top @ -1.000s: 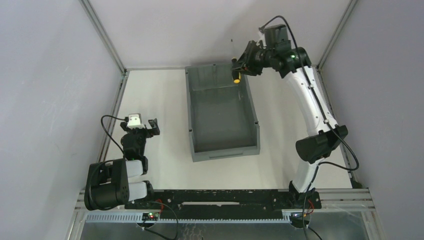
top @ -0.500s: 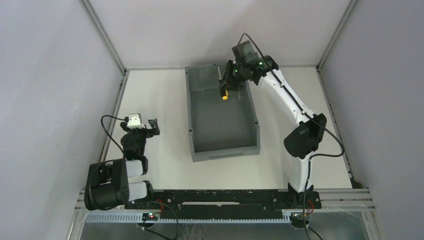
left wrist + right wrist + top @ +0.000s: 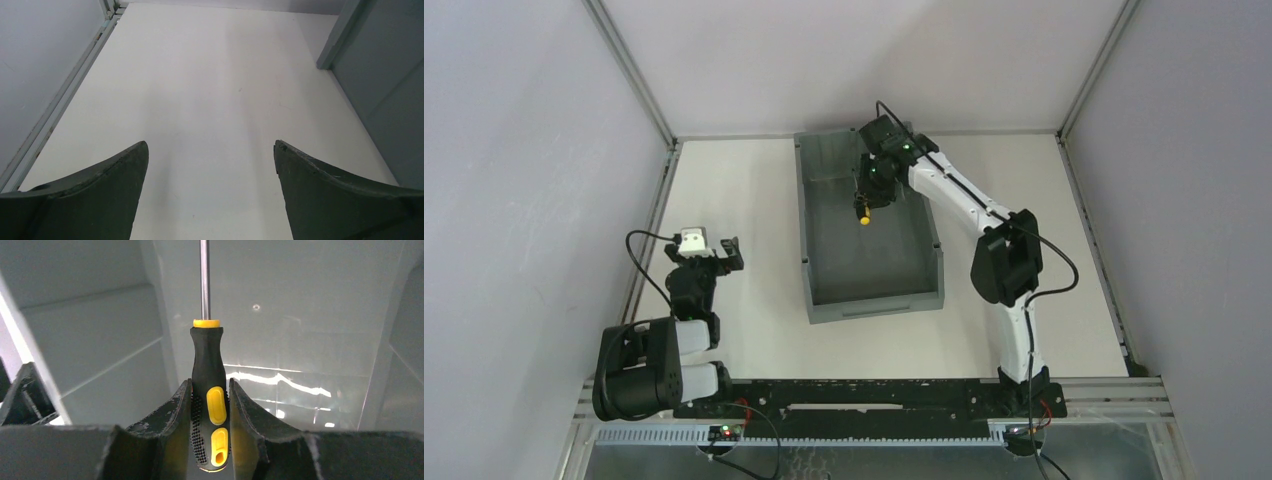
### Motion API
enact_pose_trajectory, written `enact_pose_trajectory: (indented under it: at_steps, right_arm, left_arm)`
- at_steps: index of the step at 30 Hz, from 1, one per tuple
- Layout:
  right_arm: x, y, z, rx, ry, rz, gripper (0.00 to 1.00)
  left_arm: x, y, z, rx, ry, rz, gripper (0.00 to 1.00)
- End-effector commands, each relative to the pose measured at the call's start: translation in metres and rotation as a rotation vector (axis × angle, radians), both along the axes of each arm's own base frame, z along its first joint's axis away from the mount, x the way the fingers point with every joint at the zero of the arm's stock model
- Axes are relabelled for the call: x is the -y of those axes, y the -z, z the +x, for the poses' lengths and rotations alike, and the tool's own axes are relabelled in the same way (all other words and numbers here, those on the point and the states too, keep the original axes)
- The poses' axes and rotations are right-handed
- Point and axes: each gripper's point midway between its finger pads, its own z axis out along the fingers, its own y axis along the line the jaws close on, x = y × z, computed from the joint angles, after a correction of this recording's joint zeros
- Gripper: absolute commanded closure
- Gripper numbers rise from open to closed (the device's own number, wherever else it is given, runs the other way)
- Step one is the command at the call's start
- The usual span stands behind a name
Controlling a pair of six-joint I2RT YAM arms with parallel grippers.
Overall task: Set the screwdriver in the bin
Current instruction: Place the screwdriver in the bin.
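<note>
The right arm (image 3: 954, 195) reaches from its base at the near right edge across the right wall of the bin (image 3: 871, 303), and its wrist hangs above the far half of the bin. The right fingers (image 3: 165, 430) are closed narrow on the screwdriver (image 3: 207, 365). In the right wrist view each finger presses one side of the black handle, at the part where the yellow inlays are. The handle stands out in front of the fingers up to a yellow collar. From there the thin metal shaft goes straight on and leaves the picture at the top edge, so the tip is not visible. Behind the screwdriver this view shows mostly the grey inner walls and the shiny floor of the bin. In the top view the screwdriver is inside the outline of the bin, nearer to the far wall than to the lowered front lip, and a yellow part of it shows just below the fingers. Whether it touches the floor of the bin, I cannot tell.

The left arm (image 3: 689, 290) is folded at the near left side, well apart from the bin. The left fingers (image 3: 100, 195) are spread wide, and only the white surface (image 3: 210, 100) shows between them. A grey wall of the bin appears at the right edge of the left wrist view
</note>
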Motion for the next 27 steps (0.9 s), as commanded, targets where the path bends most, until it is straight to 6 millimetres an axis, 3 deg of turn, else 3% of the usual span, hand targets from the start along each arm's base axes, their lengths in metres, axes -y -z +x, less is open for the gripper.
enact_pose_trajectory:
  at_steps: [1,17,27]
  right_arm:
    - [-0.009,0.007,0.010,0.054,-0.005,-0.013,1.00]
    - [-0.002,0.089,0.012,-0.027,0.013,-0.169,1.00]
    - [0.001,0.118,0.007,-0.070,0.008,-0.222,1.00]
  left_arm:
    - [-0.001,-0.030,0.011,0.092,-0.002,0.004,0.00]
    - [-0.001,-0.030,0.011,0.091,-0.002,0.003,0.00]
    - [-0.001,-0.029,0.011,0.090,-0.002,0.003,0.00]
